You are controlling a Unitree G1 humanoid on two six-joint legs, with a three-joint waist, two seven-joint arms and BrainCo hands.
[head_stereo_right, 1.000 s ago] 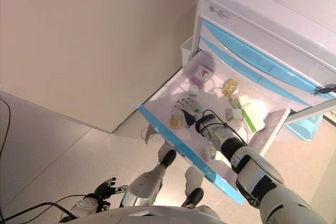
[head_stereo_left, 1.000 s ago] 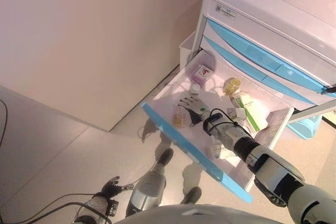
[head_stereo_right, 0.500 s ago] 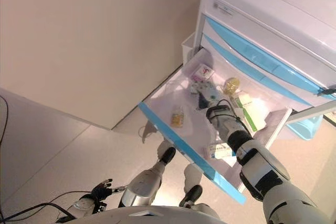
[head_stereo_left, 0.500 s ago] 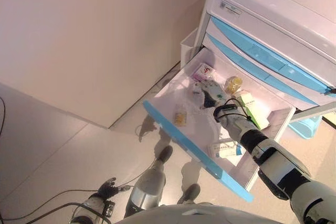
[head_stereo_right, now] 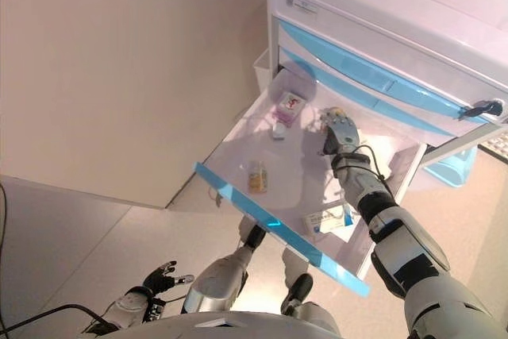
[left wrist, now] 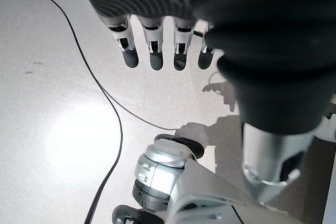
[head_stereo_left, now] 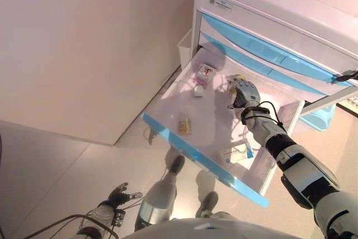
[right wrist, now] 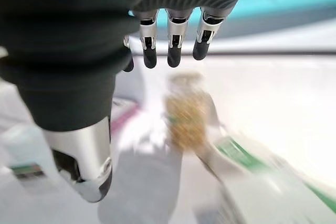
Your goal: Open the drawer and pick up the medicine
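The white drawer with a blue front [head_stereo_left: 196,158] stands pulled out of the cabinet. In it lie a pink box [head_stereo_left: 204,71], a small white bottle [head_stereo_left: 198,90], a small amber bottle [head_stereo_left: 183,124] and a white-and-blue box [head_stereo_left: 235,153]. My right hand [head_stereo_left: 245,90] is open, fingers [right wrist: 173,51] straight, hovering at the back of the drawer just above a gold-lidded jar [right wrist: 186,111]. A green-and-white box [right wrist: 252,166] lies beside the jar, hidden under my arm in the eye views. My left hand [head_stereo_left: 114,197] hangs open low over the floor.
The white cabinet [head_stereo_left: 251,4] has two shut blue drawers [head_stereo_left: 251,46] above the open one. A white bin [head_stereo_left: 184,43] stands between cabinet and wall. A light blue basket [head_stereo_left: 316,118] sits at the cabinet's right. The wall [head_stereo_left: 84,37] is on the left.
My right hand has moved from the front middle of the drawer, by the amber bottle, to the back over the gold-lidded jar. The camera has shifted. The left hand has stayed low.
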